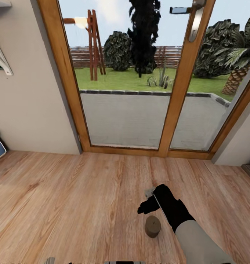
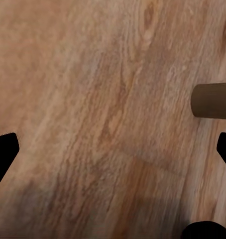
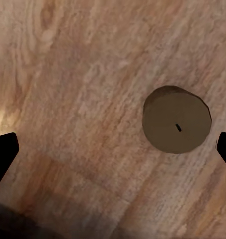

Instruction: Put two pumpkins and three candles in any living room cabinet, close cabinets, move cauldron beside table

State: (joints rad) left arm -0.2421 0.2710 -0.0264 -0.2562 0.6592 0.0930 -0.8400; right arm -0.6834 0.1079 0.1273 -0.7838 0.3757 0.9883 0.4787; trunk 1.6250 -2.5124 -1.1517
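- The right gripper (image 1: 149,201) is seen low over the wooden floor (image 1: 73,205), pointing down, with its black fingertips spread wide at the two sides of the right wrist view and nothing held between them.
- A short brown candle (image 1: 153,226) stands upright on the floor just beside that gripper, on the robot's side of it; from above, its round top and small dark wick (image 3: 177,127) are shown, off-centre toward one fingertip.
- The left gripper (image 2: 113,149) is likewise spread apart and empty over bare boards, with the candle's side visible at the frame edge.
- For a good pick, the right gripper would best be shifted until the wick sits midway between the fingers, then lowered straight down and closed on the candle's sides.
- A glazed wooden door (image 1: 139,80) and pale walls (image 1: 29,110) bound the floor ahead; open boards lie all around the candle, so room for the arm appears ample.
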